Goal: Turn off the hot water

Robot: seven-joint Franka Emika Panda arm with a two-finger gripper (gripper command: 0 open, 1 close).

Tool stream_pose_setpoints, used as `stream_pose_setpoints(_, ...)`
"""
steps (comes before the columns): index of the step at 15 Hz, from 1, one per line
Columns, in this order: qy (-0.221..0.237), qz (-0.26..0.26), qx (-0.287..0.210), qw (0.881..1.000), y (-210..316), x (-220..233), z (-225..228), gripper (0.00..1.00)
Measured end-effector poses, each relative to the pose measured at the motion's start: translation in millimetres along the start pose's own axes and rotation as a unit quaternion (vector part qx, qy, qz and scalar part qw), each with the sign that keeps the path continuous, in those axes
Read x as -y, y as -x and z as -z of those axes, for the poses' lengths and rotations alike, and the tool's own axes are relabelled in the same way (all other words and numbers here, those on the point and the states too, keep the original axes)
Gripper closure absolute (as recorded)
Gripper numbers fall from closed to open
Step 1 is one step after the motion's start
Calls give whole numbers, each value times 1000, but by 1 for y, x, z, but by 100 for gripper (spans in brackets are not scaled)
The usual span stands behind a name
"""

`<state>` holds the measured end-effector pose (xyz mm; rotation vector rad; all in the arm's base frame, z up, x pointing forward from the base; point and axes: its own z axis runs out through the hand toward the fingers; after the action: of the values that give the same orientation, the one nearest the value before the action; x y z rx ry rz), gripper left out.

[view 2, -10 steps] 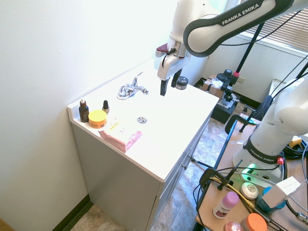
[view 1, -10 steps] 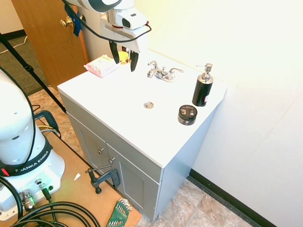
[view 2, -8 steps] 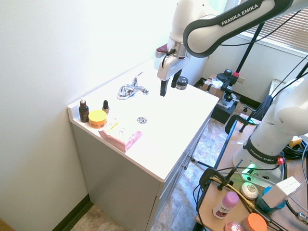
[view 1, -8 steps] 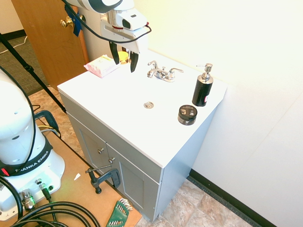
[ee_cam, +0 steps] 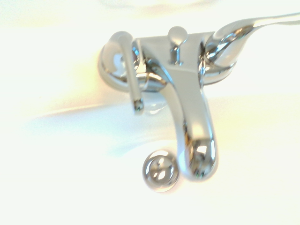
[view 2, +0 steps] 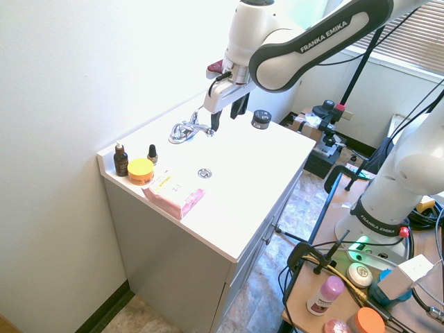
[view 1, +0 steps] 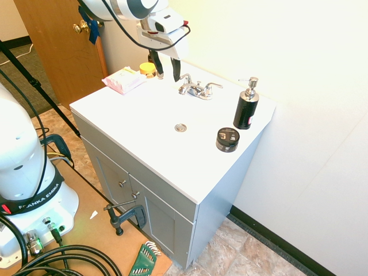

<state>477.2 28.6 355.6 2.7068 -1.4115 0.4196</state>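
- pincer (view 1: 168,79) released, two fingers apart, nothing between them. up near the faucet, pointing down.
- grey vanity (view 1: 164,215): cabinet under the sink, doors closed.
- white sink top (view 1: 149,135): sits on the vanity, carries the faucet at its wall side.
- pink packet (view 2: 173,195): lies flat near one end of the sink top.
- chrome faucet (view 1: 198,91): two handles, spout between them, small knob behind the spout.
- black soap bottle (view 1: 246,109): upright at the other end, silver pump on top.
- black jar (view 1: 227,140): just beside the soap bottle, lid on.
- yellow jar (view 2: 141,171): near the packet, between two small bottles.
- dark dropper bottle (view 2: 121,161): upright at the corner by the wall.
- hot lever (ee_cam: 131,75): left-hand handle when facing the spout. lies roughly alongside the spout, tip forward; the right-hand lever (ee_cam: 253,26) points out sideways. no water visible at the spout.
- drain (view 1: 180,127): round metal, in front of the spout.
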Motion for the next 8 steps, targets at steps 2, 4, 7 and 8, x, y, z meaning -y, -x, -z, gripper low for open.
stream_pose_setpoints(2,-1,-7,-35,999,-8,12,-12,0)
stream_pose_setpoints(4,4,-14,-53,999,-16,22,-23,0)
stream_pose_setpoints(7,9,-19,-62,998,-28,33,-37,0)
stream_pose_setpoints(8,10,-18,-62,998,-29,37,-41,0)
